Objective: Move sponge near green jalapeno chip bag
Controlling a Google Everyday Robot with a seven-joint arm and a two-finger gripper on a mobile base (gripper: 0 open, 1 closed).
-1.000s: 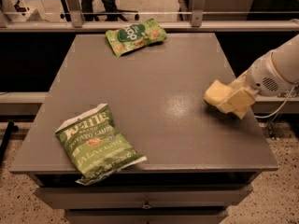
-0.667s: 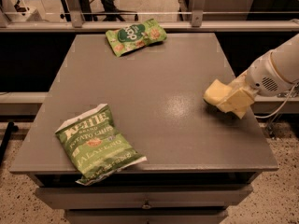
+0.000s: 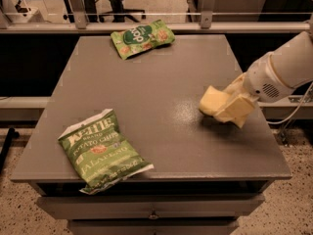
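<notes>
The pale yellow sponge is at the right side of the grey table, held just above its surface. My gripper reaches in from the right on a white arm and is shut on the sponge, whose left end sticks out past the fingers. The green jalapeno chip bag, with white "Kettle" lettering, lies flat at the table's front left corner, well to the left of and nearer than the sponge.
A smaller green bag with a dark round logo lies at the table's back edge. A metal rail runs behind the table. A drawer sits below the front edge. A cable hangs at the right.
My gripper and the sponge have moved a little to the left, further in over the table. Both bags have stayed in place.
</notes>
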